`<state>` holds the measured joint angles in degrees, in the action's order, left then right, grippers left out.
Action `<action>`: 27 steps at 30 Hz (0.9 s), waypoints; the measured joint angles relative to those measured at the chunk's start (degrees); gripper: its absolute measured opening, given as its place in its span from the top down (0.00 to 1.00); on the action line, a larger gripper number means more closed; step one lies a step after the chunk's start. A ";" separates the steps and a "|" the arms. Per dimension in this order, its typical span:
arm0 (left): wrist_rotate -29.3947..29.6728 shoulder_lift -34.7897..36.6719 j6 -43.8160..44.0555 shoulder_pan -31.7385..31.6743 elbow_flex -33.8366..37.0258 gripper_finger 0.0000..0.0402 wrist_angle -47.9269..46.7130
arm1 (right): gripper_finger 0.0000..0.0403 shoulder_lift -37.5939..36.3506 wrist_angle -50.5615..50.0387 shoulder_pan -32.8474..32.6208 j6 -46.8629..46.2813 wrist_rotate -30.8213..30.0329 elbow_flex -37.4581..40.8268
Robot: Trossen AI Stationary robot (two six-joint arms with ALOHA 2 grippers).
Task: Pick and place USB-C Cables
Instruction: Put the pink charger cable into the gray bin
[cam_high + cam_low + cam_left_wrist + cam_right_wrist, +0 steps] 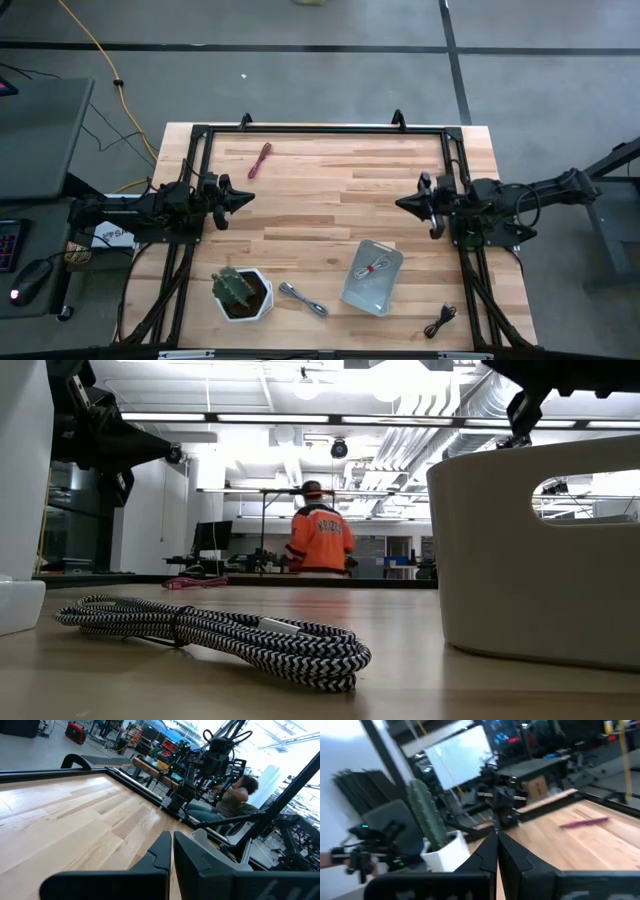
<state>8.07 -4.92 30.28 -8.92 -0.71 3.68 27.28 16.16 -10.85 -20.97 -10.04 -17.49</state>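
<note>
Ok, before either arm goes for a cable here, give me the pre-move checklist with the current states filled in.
1. Left gripper empty, fingers shut: ok.
2. Right gripper empty, fingers shut: ok; must open before any grasp.
3. Maroon cable lying free on the table, nothing over it: ok.
4. Silver-grey cable free beside the cactus pot: ok, though the pot stands close.
5. Whitish cable already in the bin: ok.
6. Black cable near the table edge, apart from the bin: ok.
</note>
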 joint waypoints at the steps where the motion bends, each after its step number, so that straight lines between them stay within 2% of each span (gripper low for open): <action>1: 0.01 0.00 0.00 -0.01 0.00 1.00 -0.01 | 1.00 0.07 1.52 0.00 0.00 0.92 0.48; 8: 0.01 0.01 -2.83 -0.01 0.00 1.00 0.00 | 1.00 0.03 3.48 0.00 0.00 1.63 1.57; 27: 0.01 0.01 -1.97 0.00 0.00 1.00 0.00 | 1.00 0.07 3.39 0.00 -1.53 1.50 1.57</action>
<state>8.08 -4.91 28.31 -8.92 -0.71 3.68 27.35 19.55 -10.85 -22.50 -8.54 -15.92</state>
